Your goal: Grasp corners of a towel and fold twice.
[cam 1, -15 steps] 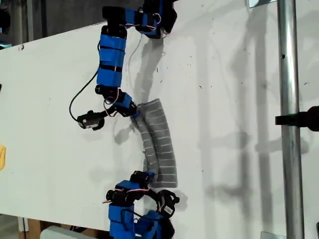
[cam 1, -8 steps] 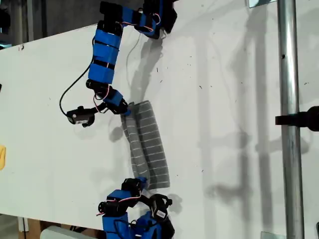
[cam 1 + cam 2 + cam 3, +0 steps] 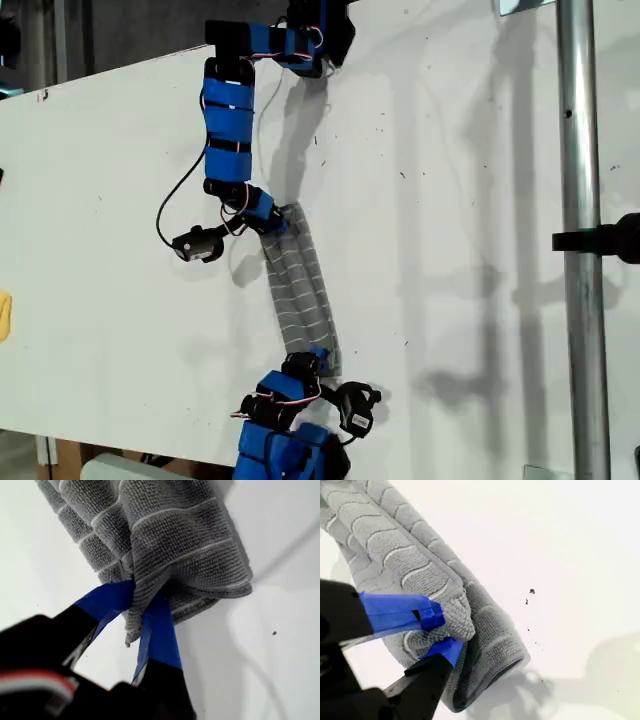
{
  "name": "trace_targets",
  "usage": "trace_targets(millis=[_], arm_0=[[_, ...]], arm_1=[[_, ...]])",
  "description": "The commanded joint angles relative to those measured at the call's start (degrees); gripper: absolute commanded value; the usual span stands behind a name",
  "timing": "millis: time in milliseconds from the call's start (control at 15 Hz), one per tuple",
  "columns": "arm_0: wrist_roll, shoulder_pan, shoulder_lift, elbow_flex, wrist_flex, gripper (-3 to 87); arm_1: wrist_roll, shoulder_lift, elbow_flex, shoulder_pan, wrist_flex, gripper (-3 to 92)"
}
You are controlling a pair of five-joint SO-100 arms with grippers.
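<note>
White table (image 3: 480, 200), towel (image 3: 300, 285) strung btwn both tools (wrist views: pinched corners)

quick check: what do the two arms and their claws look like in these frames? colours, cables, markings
Both arms have black segments wrapped in blue tape. In the exterior view thin black and white cables run along the upper arm, and red and white wires show by the lower arm. My first claw and my second claw are black with blue-taped fingers. No lettering is legible.

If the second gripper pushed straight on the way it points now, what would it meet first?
My second gripper is already shut on a corner of the dark-grey, white-striped towel, so it would press further into that cloth first. Beyond it probably lies the white table, though depth is unclear.
</note>
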Motion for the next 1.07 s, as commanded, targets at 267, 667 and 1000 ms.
trace_targets(millis=[267,667,1000], arm_0=[[-0.53,-0.70,4.57,6.68,-4.83,2.3],[-3.25,1.58,37.09,2.99,18.02,21.0],[-2.29,7.47,81.47,22.68,15.03,-2.1]], arm_1=[[2.29,-0.88,-1.05,1.23,1.76,3.9],[3.52,22.24,2.90,8.79,17.49,32.9],[20.13,56.34,32.34,14.85,22.50,33.8]])
